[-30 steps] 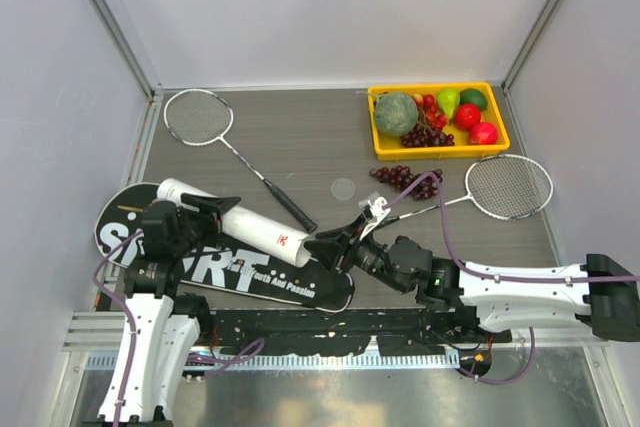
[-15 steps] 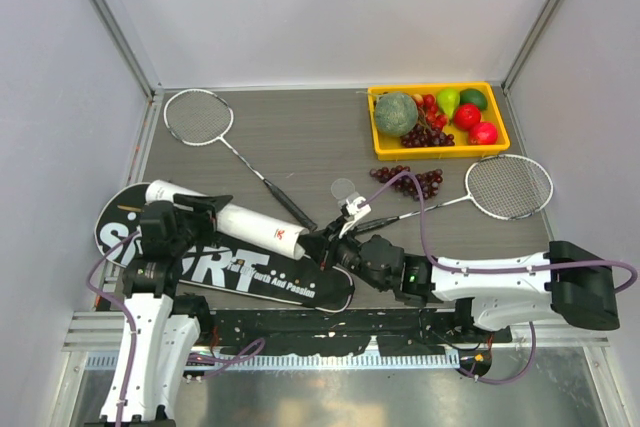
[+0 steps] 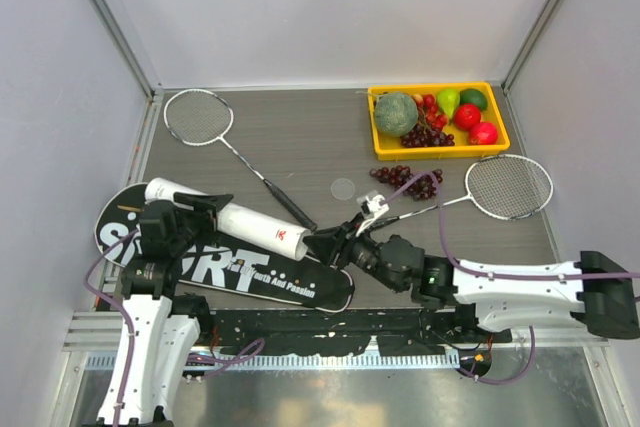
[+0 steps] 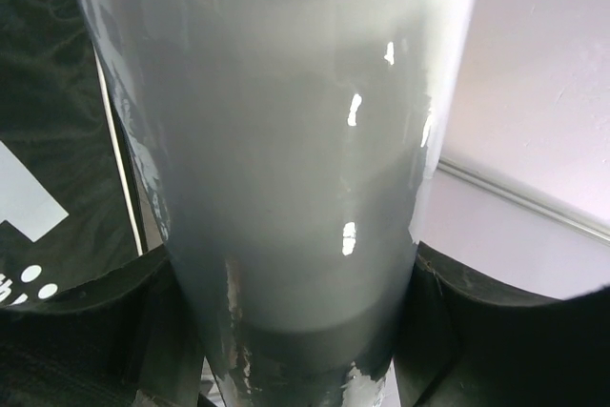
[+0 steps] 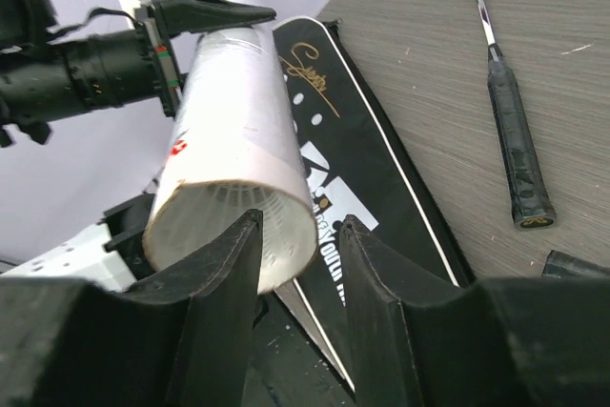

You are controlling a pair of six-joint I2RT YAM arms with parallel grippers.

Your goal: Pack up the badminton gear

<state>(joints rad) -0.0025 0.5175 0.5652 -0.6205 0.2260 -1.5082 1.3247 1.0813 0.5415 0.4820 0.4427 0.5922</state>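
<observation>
Long white tube slanted over the black bag at the near left of the table, left end effector clamped around it, right end effector at its open mouth, jaws parted and empty, one racket beyond, another far right.

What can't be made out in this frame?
Left wrist view: long white tube fills the frame, both ends cut off.
Right wrist view: tube's contents; only white ribbing shows in its mouth, partly behind the right gripper.
Top view: right racket, handle hidden under the right gripper.
Top view: bag, lettering partly under the tube.
</observation>
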